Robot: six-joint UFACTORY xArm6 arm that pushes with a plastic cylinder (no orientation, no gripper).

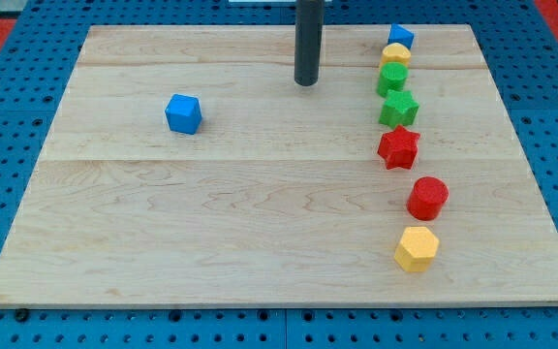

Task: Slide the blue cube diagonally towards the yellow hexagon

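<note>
Alone at the view's left, blue cube (184, 113) sits corner-forward; my tip (305, 83), clawless, stands well apart.

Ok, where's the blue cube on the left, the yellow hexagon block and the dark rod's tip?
blue cube (183, 113): camera view, upper left.
yellow hexagon block (417, 249): camera view, top face.
my tip (305, 83): camera view, rod's lower end.

Blue cube (183, 113) resting flat on the wooden board, alone at about ten o'clock from the board's centre, one corner turned toward the view's bottom. Yellow hexagon (417, 249) lying flat at about four o'clock, well apart from the cube.
</note>
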